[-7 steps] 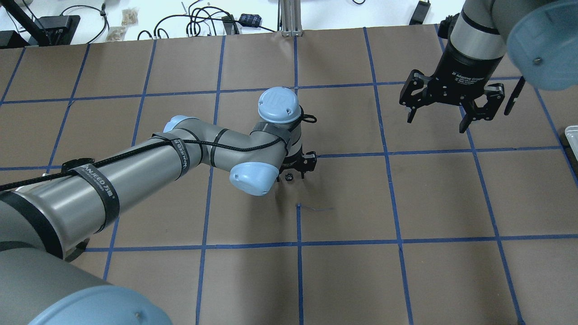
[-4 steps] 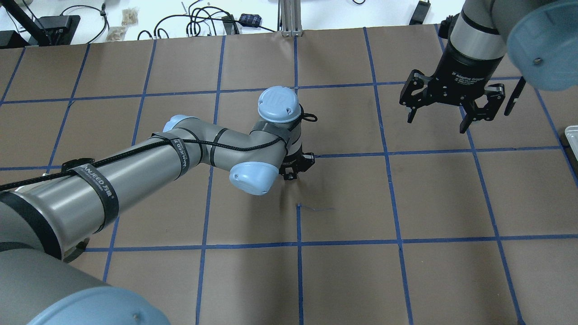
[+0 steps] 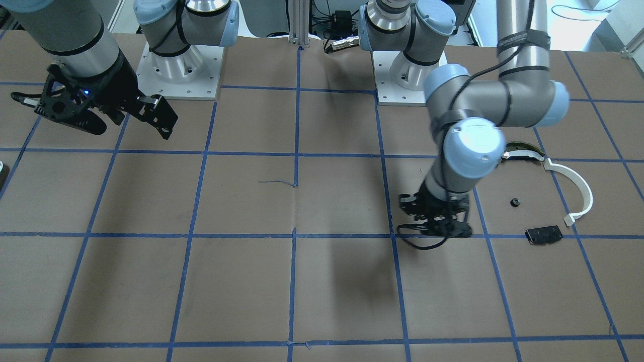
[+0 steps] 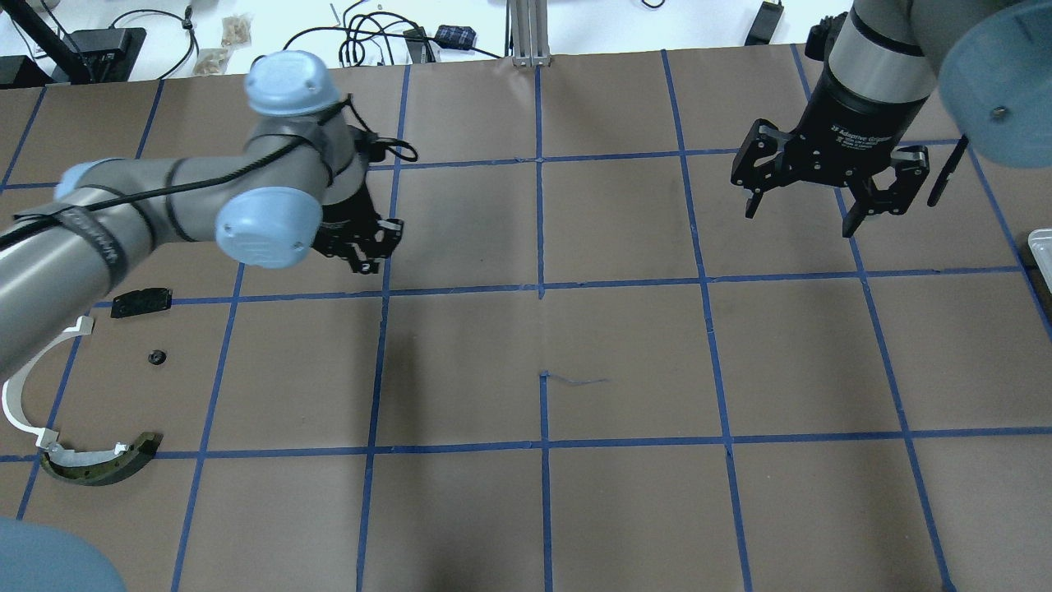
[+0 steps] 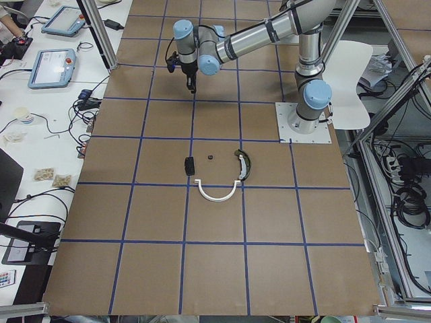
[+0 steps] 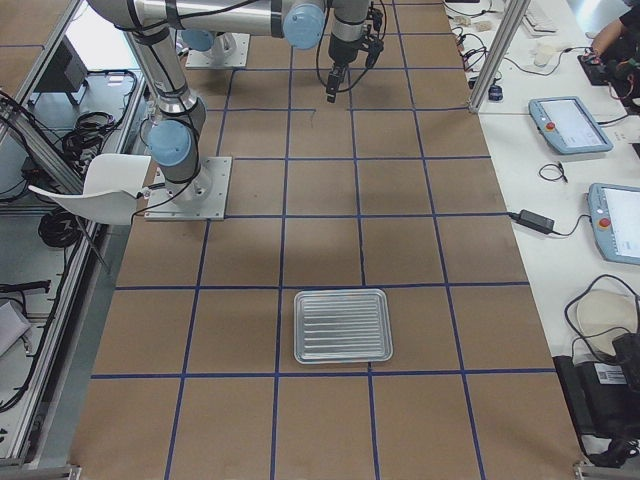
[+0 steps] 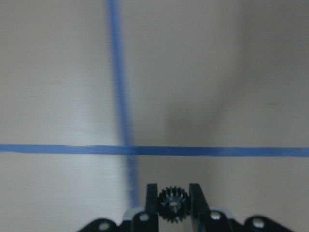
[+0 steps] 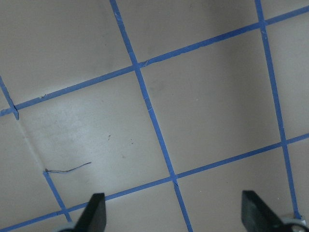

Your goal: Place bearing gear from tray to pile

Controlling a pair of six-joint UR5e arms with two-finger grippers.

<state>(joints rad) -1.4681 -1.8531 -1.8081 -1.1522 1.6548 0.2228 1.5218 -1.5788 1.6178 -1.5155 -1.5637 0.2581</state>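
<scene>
Left wrist-mounted view shows the left end effector point(image 7: 173, 198) clamped on the small black toothed bearing gear point(image 7: 173, 211), held above the table point(image 4: 625, 493), still well short of the small flat black plate point(image 4: 141, 302) of the pile point(image 4: 156, 357) for release there, while the right end effector point(image 4: 799, 220) hangs spread apart.

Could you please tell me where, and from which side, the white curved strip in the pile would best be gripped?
Probably at mid-arc of the white curved strip, from straight above, one finger inside the curve and one outside. It lies flat on the table and the band is narrow there, while one end lies right beside the olive crescent piece.
</scene>
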